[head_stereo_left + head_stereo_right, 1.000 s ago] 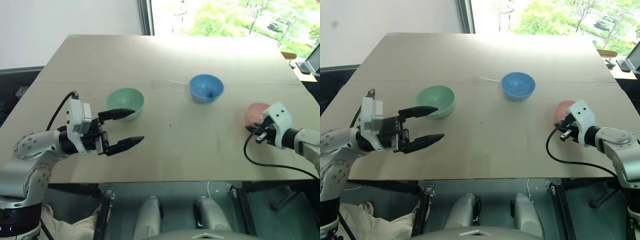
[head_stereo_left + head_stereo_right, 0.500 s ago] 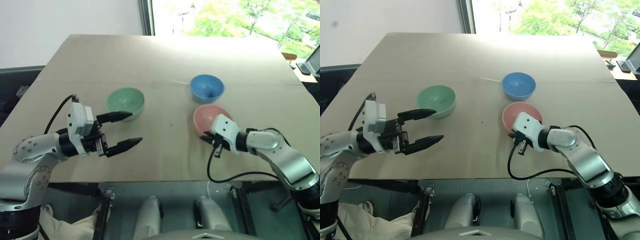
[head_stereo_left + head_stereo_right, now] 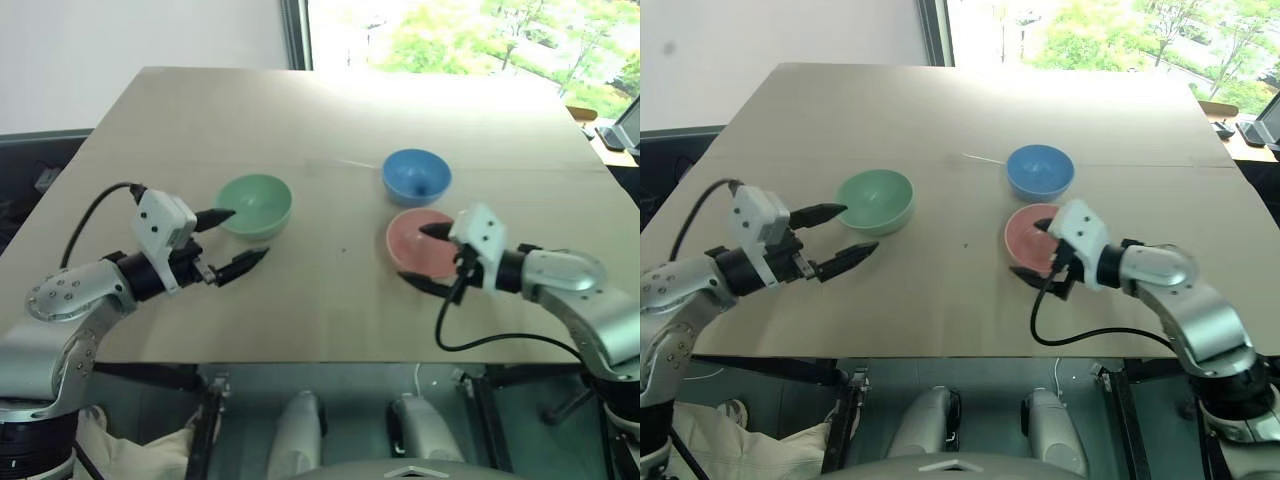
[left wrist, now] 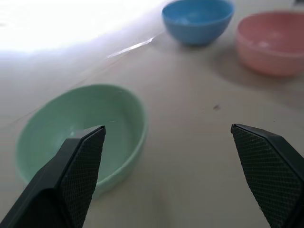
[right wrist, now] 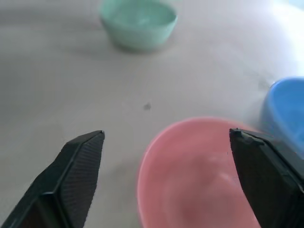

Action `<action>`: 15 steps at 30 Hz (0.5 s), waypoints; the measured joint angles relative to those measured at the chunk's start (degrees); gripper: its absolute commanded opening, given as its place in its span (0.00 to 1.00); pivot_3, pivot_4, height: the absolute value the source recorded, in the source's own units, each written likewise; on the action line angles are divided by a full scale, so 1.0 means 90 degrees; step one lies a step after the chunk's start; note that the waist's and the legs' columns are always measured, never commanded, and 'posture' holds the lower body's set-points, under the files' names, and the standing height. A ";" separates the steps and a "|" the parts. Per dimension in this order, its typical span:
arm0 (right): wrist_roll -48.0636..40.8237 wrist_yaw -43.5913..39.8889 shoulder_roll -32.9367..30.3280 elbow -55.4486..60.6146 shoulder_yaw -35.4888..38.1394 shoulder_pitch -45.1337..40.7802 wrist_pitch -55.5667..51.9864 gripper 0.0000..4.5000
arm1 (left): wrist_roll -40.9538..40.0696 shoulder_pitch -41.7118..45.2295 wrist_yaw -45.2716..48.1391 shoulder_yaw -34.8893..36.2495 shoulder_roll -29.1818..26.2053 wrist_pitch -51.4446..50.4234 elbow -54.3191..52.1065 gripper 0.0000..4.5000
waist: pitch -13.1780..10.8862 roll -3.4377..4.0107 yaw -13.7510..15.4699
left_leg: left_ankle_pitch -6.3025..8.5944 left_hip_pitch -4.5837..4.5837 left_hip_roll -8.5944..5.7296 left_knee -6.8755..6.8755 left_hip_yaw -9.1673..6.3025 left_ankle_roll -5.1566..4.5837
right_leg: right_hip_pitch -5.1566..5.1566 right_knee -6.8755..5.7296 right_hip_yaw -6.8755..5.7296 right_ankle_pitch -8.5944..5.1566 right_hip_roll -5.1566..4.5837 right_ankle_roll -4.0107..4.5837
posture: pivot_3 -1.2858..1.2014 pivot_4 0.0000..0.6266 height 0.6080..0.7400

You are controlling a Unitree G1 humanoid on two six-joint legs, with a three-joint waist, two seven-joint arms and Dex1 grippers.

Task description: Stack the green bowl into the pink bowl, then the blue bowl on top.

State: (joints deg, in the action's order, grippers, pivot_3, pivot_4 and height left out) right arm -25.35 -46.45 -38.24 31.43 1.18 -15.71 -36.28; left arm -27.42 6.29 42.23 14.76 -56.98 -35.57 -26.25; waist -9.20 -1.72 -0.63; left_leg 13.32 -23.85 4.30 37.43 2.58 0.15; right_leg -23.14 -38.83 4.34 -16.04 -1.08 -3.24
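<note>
Unmarked, plain bowls; left gripper [image 3: 228, 240] and right gripper [image 3: 423, 258] gape empty.

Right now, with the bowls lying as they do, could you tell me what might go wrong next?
The right gripper stands open around the pink bowl, so withdrawing could nudge it into the nearby blue bowl. The open left gripper has one finger over the green bowl's rim; closing off-centre might tip or skid it.

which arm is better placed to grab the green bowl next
Left. The left gripper is open right beside the green bowl, one finger at its rim. The right gripper is open at the pink bowl, across the table from the green one.
</note>
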 measured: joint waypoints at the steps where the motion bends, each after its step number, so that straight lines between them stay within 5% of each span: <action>1: -0.0053 -0.0057 -0.0001 0.0004 0.0031 -0.0012 0.0094 1.00 | 0.0203 0.0133 -0.0006 -0.0219 -0.0223 -0.0058 -0.0005 1.00 | 0.0000 0.0000 -0.0004 | 0.0000 0.0002 0.0000 0.0000 0.0000 0.0000 | 0.0002 0.0000 0.0000 0.0000 0.0000 0.0000 | 0.52 0.24 1.00; 9: -0.0309 -0.0271 0.0319 -0.0111 -0.0073 -0.0388 0.0634 1.00 | 0.2170 0.1257 -0.0126 -0.2178 -0.0676 -0.0041 0.0724 1.00 | -0.0004 0.0004 -0.0010 | 0.0000 -0.0017 0.0002 -0.0006 0.0011 0.0000 | -0.0025 -0.0004 0.0009 0.0000 0.0007 0.0003 | 0.52 0.24 1.00; 12: -0.0305 -0.0268 0.0341 -0.0139 -0.0118 -0.0425 0.0702 1.00 | 0.2659 0.1593 -0.0112 -0.2575 -0.0582 0.0186 0.1197 0.84 | -0.0004 0.0003 0.0020 | 0.0000 -0.0029 0.0001 -0.0003 0.0011 0.0000 | -0.0033 -0.0004 0.0008 0.0000 0.0006 0.0002 | 0.52 0.24 1.00; 15: -0.0290 -0.0237 0.0357 -0.0149 -0.0195 -0.0437 0.0728 1.00 | 0.2918 0.1863 0.0006 -0.2796 -0.0372 0.0394 0.1435 0.56 | -0.0004 0.0003 0.0034 | 0.0000 -0.0038 0.0001 0.0001 0.0012 0.0000 | -0.0037 -0.0005 0.0008 0.0001 0.0005 0.0002 | 0.52 0.24 1.00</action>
State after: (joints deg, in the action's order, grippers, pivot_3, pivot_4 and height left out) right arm -27.96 -48.58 -35.03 30.09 -0.58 -19.64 -29.73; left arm -1.15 23.05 42.29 -10.41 -60.33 -32.02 -13.33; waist -9.24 -1.70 -0.33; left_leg 13.31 -24.19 4.30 37.44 2.69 0.15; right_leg -23.48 -38.87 4.41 -16.03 -1.04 -3.22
